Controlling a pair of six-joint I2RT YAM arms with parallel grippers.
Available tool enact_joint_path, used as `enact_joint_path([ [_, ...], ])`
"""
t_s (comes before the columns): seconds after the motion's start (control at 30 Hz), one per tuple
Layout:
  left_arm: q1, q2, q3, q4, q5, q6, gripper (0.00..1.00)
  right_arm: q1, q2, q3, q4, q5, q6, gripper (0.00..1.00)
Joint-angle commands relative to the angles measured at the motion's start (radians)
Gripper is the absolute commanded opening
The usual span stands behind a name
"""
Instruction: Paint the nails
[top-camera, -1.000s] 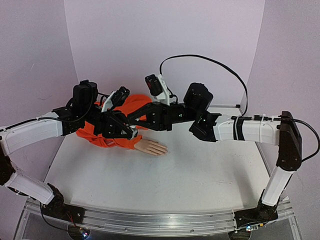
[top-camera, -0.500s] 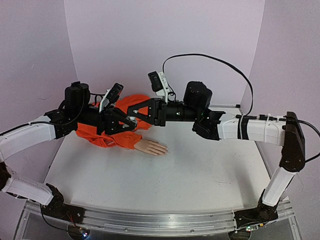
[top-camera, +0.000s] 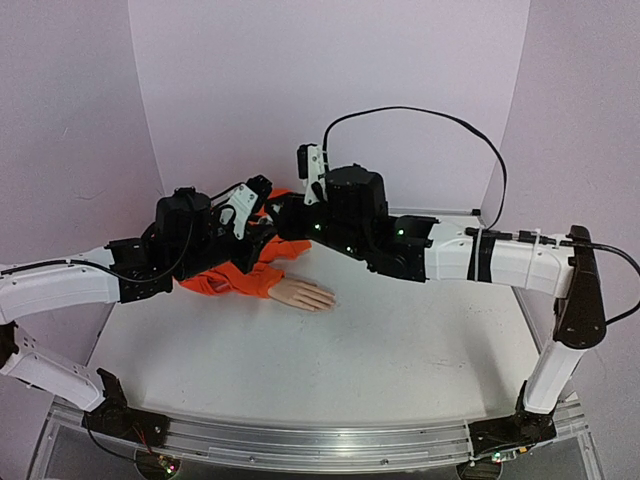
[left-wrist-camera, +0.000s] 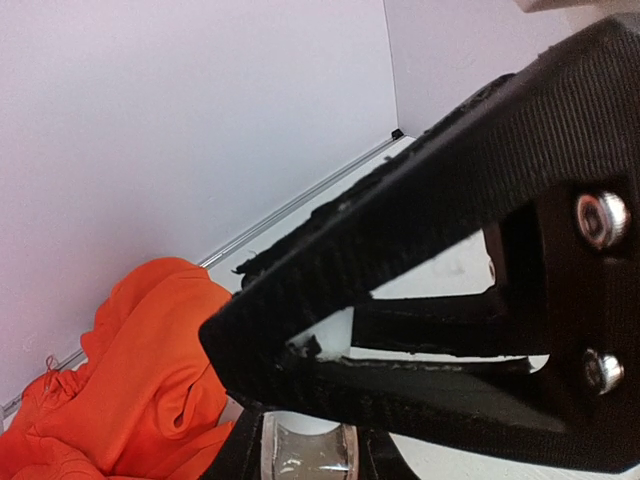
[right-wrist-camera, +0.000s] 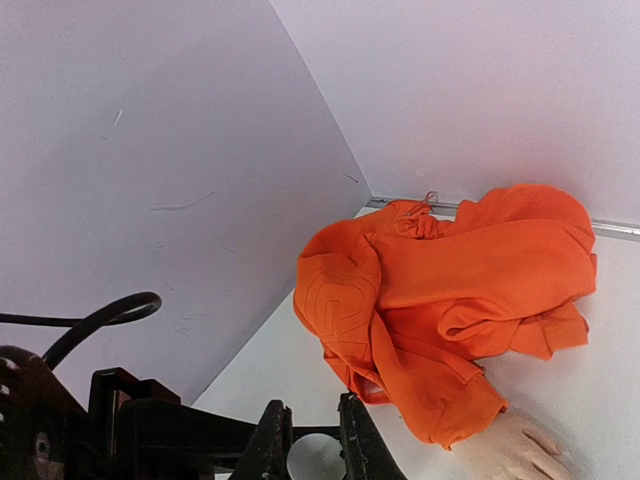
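Black ribbed plastic fills my left wrist view: that is the right gripper (left-wrist-camera: 296, 348), its jaws pinched together on a small white cap (left-wrist-camera: 330, 332), which I take to be the bottle's. Directly under it my left gripper (left-wrist-camera: 300, 442) is clamped on the small clear-white bottle (left-wrist-camera: 306, 462), whose glassy round wall shows between the two fingers. The two grippers meet over the orange sleeve (right-wrist-camera: 450, 290), a heap of soft, crumpled cloth at the back left of the matte white table (top-camera: 390, 350).

Out of its cuff comes the pale peach mannequin hand (top-camera: 302, 294), smooth and hard-looking, lying flat with its fingers pointing right. The nails (top-camera: 326, 299) sit at those fingertips, in front of both grippers, and are too small for me to see any polish on them.

I judge the job barely begun. The bottle looks to be at the uncapping stage, no brush is out, and every nail is left to paint.
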Motion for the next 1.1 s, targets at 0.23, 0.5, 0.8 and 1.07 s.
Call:
enact_joint_path([
  [0.23, 0.062, -0.04, -0.016, 0.03, -0.076, -0.07, 0.3, 0.06, -0.051, 0.03, -0.041, 0.129, -0.037, 0.0],
  [0.5, 0.062, -0.143, -0.1, 0.029, 0.299, -0.058, 0.99, -0.073, -0.143, -0.162, 0.016, 0.21, -0.027, 0.0],
  [0.8, 0.069, -0.228, -0.16, 0.023, 0.301, -0.072, 0.99, -0.44, -0.235, -0.589, 0.102, 0.299, 0.055, 0.0],
  [1.07, 0.07, -0.205, -0.135, 0.007, 0.311, -0.088, 0.99, -0.771, -0.05, -0.644, 0.227, 0.339, 0.036, 0.0],
])
